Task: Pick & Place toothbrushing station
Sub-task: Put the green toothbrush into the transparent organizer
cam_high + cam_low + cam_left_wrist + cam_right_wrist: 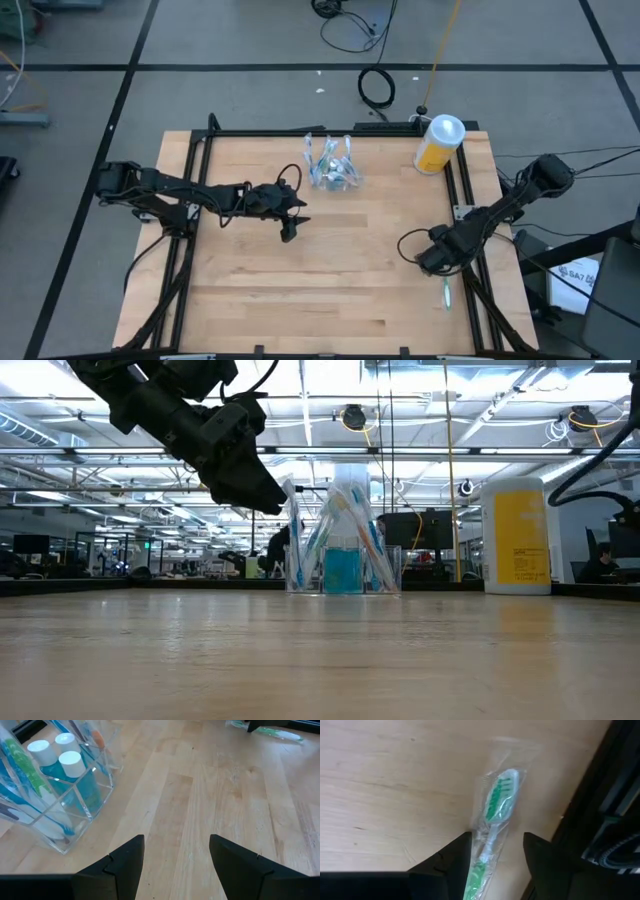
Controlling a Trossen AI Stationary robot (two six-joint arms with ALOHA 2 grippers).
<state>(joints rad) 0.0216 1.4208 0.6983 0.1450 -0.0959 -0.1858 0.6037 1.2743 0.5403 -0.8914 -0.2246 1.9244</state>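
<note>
- One wrapped toothbrush (492, 827) is seen lying at the table's right edge, between the parted fingers of the right gripper (492, 855), not gripped.
- The left gripper (175, 857) is held wide, empty, near the clear organizer (75, 805) of toothbrushes and tubes.

A light wooden table (330, 280) with a black frame around its edges carries three things. A clear plastic organizer (331, 170) stands near the far edge, holding toothbrushes and teal tubes with white caps. A yellow bottle (438, 146) with a white cap stands at the far right corner. A wrapped green and white toothbrush (492, 827) lies flat by the right edge.
</note>
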